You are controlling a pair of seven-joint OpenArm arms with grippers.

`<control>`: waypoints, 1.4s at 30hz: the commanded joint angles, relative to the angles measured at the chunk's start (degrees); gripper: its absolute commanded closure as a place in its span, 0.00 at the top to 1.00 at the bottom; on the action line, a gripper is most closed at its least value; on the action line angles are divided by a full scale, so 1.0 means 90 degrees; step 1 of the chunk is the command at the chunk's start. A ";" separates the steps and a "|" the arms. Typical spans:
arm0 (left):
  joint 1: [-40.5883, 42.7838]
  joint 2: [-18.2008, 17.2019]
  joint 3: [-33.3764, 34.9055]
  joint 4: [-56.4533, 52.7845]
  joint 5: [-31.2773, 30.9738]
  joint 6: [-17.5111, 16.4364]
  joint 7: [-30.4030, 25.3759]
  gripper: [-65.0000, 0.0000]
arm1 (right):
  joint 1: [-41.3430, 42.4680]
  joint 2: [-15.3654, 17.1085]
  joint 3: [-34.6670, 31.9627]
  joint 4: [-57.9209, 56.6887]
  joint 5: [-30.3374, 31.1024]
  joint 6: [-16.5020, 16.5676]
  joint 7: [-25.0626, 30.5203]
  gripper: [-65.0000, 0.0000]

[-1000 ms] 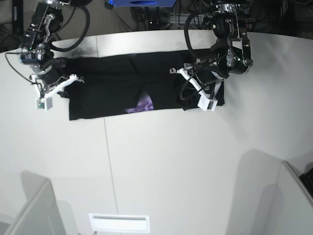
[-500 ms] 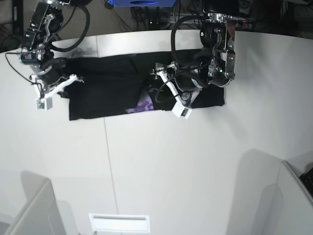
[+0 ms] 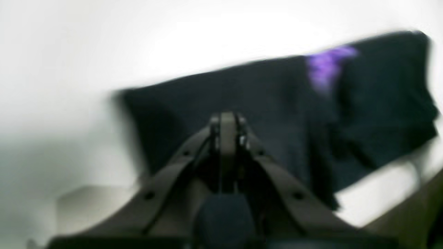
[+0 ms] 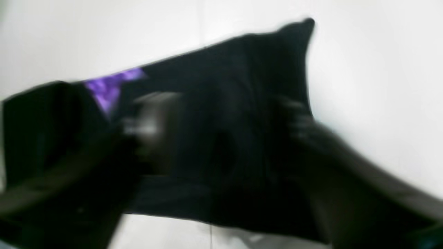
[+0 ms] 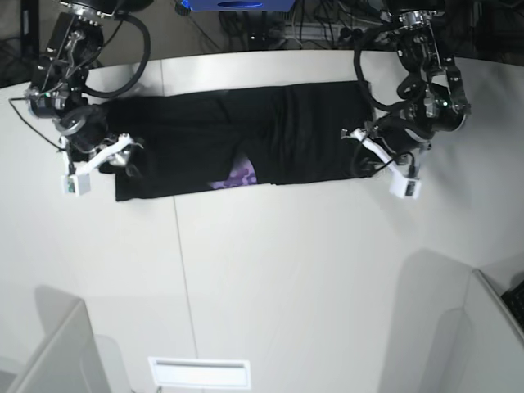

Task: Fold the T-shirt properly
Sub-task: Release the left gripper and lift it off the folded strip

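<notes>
Black T-shirt (image 5: 237, 143) lies flat on table (image 5: 286, 278), stretched between claws. Left claw (image 3: 226, 119) closed, empty, just off shirt's edge. Right claw (image 5: 105, 154) spread, gripping nothing. Risk: closed claw snagging cloth, spoiling fold.

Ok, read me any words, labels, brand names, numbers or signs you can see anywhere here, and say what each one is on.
None can be read.
T-shirt: its purple print is a shape only, with no letters visible; both wrist views are blurred.
Blue object beyond the table's far edge: no lettering legible.
Arms and tools: no readable markings.
</notes>
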 commanded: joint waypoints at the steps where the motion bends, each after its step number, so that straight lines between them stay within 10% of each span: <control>1: 0.0013 -0.0029 -0.0262 0.0123 -0.0133 -0.0045 -0.0109 0.00 | 0.0120 0.0151 0.0021 -0.0013 0.0148 0.0004 0.0095 0.70; 16: 0.1049 -0.0996 -0.2470 -0.0366 -0.0113 -0.0074 -0.0167 0.00 | 0.0853 0.0708 0.0490 -0.1986 0.0304 0.0004 0.0055 0.61; 25: 0.1527 -0.0947 -0.1278 -0.0542 0.1430 -0.0074 -0.1779 0.00 | 0.0863 0.0845 0.0422 -0.2475 0.0334 0.0024 -0.0130 0.61; 42: 0.1176 -0.0557 -0.0858 -0.0649 0.0834 -0.0074 -0.1906 0.00 | 0.0570 0.0728 -0.0125 -0.2719 0.0304 0.1235 -0.0452 0.60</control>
